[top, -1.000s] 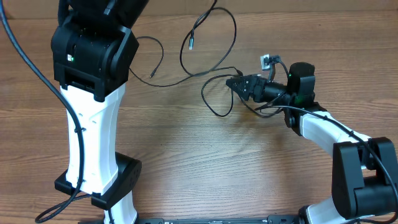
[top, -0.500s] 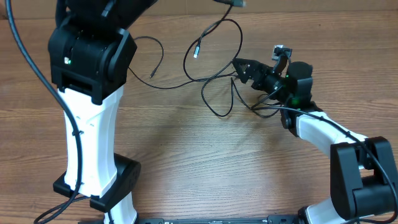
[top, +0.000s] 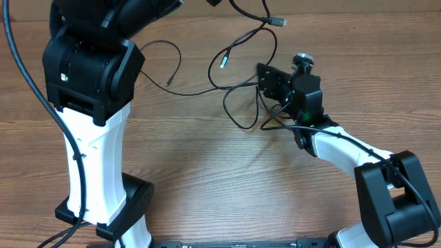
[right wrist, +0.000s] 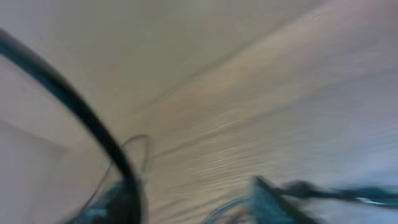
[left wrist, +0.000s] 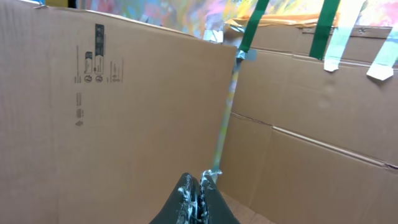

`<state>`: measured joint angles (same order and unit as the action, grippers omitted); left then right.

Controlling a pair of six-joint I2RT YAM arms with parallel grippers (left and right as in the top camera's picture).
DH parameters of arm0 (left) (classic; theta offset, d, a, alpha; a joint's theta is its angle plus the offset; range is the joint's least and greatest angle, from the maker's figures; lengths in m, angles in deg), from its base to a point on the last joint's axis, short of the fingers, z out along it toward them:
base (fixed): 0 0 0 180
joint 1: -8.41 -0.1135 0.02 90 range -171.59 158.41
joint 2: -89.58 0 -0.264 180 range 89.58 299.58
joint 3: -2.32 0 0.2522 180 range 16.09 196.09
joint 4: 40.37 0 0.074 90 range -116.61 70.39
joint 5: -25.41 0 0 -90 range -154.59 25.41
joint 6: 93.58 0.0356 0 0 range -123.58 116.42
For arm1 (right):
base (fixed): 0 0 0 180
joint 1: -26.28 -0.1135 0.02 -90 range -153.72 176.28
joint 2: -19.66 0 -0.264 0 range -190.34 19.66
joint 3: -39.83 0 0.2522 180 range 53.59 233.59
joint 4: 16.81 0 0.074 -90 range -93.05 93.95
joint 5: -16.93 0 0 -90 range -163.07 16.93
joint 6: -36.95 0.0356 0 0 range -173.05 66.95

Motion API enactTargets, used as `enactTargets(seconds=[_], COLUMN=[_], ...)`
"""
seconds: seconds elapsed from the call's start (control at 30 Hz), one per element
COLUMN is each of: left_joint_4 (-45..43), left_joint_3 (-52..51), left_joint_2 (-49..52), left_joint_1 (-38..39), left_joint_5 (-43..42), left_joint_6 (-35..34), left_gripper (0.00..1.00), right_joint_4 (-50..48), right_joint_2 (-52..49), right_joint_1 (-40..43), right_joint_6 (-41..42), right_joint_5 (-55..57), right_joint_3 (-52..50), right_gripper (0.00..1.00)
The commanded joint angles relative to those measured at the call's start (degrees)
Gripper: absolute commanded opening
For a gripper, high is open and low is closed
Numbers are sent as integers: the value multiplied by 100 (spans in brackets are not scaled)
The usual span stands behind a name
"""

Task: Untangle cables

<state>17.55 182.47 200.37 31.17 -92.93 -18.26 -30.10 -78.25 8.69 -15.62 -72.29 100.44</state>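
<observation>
Nothing here can be read outright. In the left wrist view, the cardboard wall (left wrist: 124, 137) bears a small column of black printed marks (left wrist: 99, 56): a dark vertical bar, a row of what look like handling symbols, and fine print below, all too small to make out.

the left end effector (left wrist: 196, 186) sits at bottom centre, its two fingers (left wrist: 185, 199) pressed together with no visible gap, tips pointing up and flecked with white. behind it, two cardboard panels meet at a taped corner seam (left wrist: 225, 118). the left panel (left wrist: 124, 137) carries small printed symbols (left wrist: 93, 62). the right panel (left wrist: 311, 143) bears green tape strips (left wrist: 252, 28) and pale tape strips (left wrist: 382, 62) near its top edge.
</observation>
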Motion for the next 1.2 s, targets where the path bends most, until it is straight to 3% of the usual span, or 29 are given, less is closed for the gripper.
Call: enactTargets(seconds=[0.0,0.17,0.47,0.63,0.7,0.83,1.0,1.17], left_joint_4=[-44,-39,-44,-90,-168,-774,-2096,-2767], left_joint_3=[66,66,66,66,66,66,66,66], left_joint_2=[-251,-280,-282,-282,-282,-282,-282,-282], left_joint_1=[-76,-313,-822,-938,-935,-935,-935,-935], left_joint_5=[-2,350,649,651,647,649,678,1222], left_joint_6=[9,7,-17,-13,-11,44,96,94], left_gripper=[4,4,4,4,4,4,4,4], right_joint_4=[304,1207,2684,2942,3036,3099,3167,2793], right_joint_2=[-17,-17,-17,-17,-17,-17,-17,-15], right_joint_1=[107,501,1276,1316,1316,1316,1316,1318], right_joint_6=[35,284,1252,1250,1250,1226,1071,208], right_joint_5=[1381,1637,1587,1451,1150,450,-66,-1084], right_joint_3=[9,9,9,9,9,9,9,9], right_gripper=[38,33,36,52,63,98,100,100])
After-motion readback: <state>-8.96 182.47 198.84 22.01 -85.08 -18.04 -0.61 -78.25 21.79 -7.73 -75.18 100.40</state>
